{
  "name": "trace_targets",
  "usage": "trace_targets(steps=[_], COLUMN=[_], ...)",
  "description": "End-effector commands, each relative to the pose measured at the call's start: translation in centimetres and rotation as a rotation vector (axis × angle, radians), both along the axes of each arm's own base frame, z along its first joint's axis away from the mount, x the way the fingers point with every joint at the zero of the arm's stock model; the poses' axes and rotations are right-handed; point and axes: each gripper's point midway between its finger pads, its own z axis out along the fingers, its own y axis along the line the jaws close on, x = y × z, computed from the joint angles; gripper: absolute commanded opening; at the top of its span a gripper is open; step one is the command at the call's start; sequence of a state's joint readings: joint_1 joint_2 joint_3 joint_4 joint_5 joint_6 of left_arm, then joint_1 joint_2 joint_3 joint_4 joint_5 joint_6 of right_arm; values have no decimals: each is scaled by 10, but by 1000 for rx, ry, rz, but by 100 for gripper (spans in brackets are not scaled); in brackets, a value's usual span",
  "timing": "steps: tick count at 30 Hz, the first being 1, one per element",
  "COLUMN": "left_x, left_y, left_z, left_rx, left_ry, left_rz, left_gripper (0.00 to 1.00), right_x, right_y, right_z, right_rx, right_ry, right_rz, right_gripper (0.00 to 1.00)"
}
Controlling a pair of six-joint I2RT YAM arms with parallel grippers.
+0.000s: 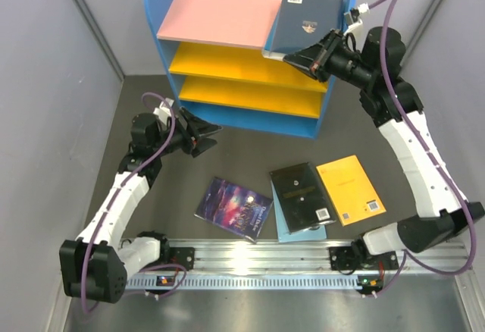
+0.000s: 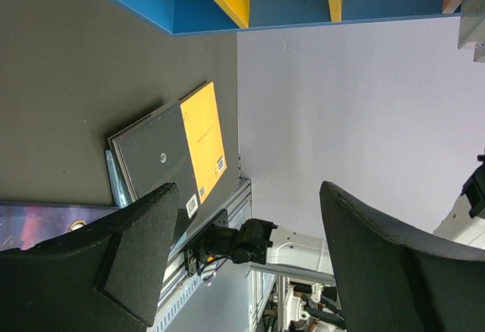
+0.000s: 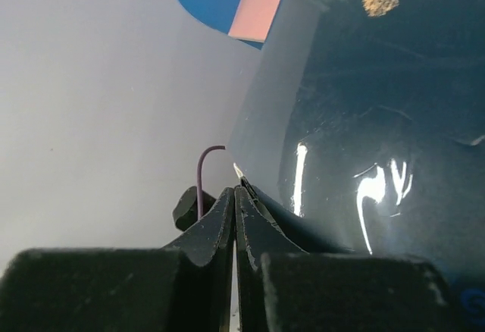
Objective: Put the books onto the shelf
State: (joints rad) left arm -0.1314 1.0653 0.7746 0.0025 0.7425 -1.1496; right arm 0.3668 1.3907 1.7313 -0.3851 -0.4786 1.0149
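Right claw [image 1: 294,57] [image 3: 236,195]: jaws were pressed flat together, nothing seen between them. It hung at the front of the small bookcase [image 1: 227,65] with blue rounded side panels, pink top board and yellow boards, level with the top board's right end.

A thin, glossy dark navy paperback [image 1: 307,17] lay flat on that pink board at the bookcase's right end, its near edge jutting past the board's front. Its near corner sat just beyond the claw's tips; touching or not, could not tell.

The book's far right corner lay close to the bookcase's right side panel. The pink board ran uncovered from the book to the left panel.

Left claw [image 1: 208,139] [image 2: 248,195]: spread wide, holding nothing, low before the bookcase's left foot.

On the dark grey tabletop [image 1: 250,150], in front of the bookcase and apart from it, lay:
- a purple galaxy paperback [image 1: 233,208]
- a black paperback [image 1: 303,193] on top of a light blue paperback [image 1: 292,232]
- a yellow-orange paperback [image 1: 350,189] just beside the black one
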Motion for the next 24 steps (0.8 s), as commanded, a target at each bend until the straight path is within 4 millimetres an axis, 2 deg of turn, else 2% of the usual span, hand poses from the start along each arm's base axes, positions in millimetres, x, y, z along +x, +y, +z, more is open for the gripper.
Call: trace_targets(steps=[1,5,6,8,15,19,20,22,23,24], left_x=[6,10,12,15,24,26,27,25,26,22], left_y=[3,3,4,3,3,2,2,2,3,3], left_z=[22,18,17,18,20,23,25,24,25,19], left_rx=[15,13,13,8,8,13,17,42,57,79], left_ry=[-94,-78,-75,-76,-76,-91,-98,-101,-103,-68], left_rz=[8,17,19,20,17,4,1,-6,-9,-14], left_gripper=[80,80,80,80,79,79,79,79,79,79], right_x=[0,17,19,26,22,-1,-15,-30,-48,-53], right_y=[4,10,11,14,9,7,5,2,-3,-3], right_z=[28,20,25,22,42,74,86,97,106,96], right_rx=[7,-5,-2,-8,-8,18,26,17,15,-25], right_ry=[-93,-76,-84,-77,-143,-280,-324,-388,-428,-425], right_rz=[6,8,5,10,4,53,72,87,97,102], right_gripper=[0,0,0,0,0,0,0,1,1,2])
